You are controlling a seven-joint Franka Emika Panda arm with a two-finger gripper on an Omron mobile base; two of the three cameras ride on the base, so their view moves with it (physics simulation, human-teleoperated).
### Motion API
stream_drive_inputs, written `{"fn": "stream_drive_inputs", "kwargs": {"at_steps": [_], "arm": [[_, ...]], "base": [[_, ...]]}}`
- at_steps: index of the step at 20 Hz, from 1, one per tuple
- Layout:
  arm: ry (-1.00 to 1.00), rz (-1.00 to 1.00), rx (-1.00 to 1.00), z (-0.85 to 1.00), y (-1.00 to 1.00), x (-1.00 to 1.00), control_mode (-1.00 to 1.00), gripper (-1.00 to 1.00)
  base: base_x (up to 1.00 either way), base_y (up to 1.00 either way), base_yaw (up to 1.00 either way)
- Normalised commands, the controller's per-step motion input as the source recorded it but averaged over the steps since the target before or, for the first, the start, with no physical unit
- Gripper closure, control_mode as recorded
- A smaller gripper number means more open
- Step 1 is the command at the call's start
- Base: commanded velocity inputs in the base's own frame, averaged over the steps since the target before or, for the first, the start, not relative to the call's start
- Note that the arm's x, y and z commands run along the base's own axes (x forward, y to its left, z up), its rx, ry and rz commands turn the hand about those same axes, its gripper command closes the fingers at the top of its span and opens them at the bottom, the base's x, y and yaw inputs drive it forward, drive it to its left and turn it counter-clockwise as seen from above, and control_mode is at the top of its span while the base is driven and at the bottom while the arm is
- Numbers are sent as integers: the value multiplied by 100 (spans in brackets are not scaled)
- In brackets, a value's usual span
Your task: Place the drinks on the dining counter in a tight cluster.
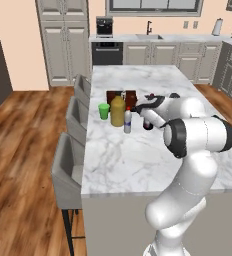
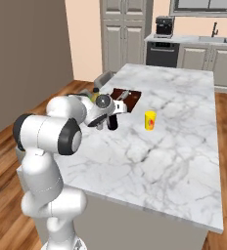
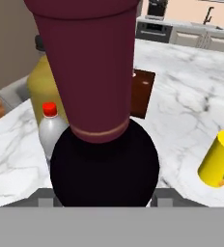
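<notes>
So the gripper [image 1: 147, 116] is hanging low over the marble desk [image 1: 138, 155], and its jaws are clamped on the dark wine bottle [image 3: 102, 96]. In the hand view the bottle sits right in front of the lens, black round body with a maroon neck sleeve sticking up toward the camera. From the base views it's mostly hidden by the hand, just a dark bit near the desk surface [image 2: 112, 123]; can't tell if it touches the top.

Just beyond it, on the stool side, stands the small pale bottle [image 1: 127, 121] with a red cap, upright. Right beside that is the squat yellow juice bottle [image 1: 117, 112], also upright, close enough that they look nearly touching. A green cup [image 1: 104, 111] stands next to the juice bottle, toward the desk edge.

Behind this bunch lies the brown tray [image 2: 126, 98], flat on the desk. Off to the other side, well apart from the bottles, a yellow can [image 2: 149, 120] stands by itself.

Grey padded stools [image 1: 68, 170] line the left edge of the desk.
</notes>
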Motion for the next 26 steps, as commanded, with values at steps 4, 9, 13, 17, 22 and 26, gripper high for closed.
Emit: {"fn": "stream_drive_inputs", "kwargs": {"at_steps": [4, 9, 13, 17, 22, 26], "arm": [[5, 5, 0, 2, 0, 39, -100, 100], [8, 4, 0, 0, 0, 23, -100, 100], [4, 0, 2, 0, 2, 25, -100, 100], [0, 0, 3, 3, 6, 40, -100, 100], [0, 0, 5, 0, 8, 32, -100, 100], [1, 0, 0, -11, 6, 33, -100, 100]], "base": [[0, 0, 0], [0, 0, 0], [0, 0, 0], [0, 0, 0], [0, 0, 0], [0, 0, 0]]}}
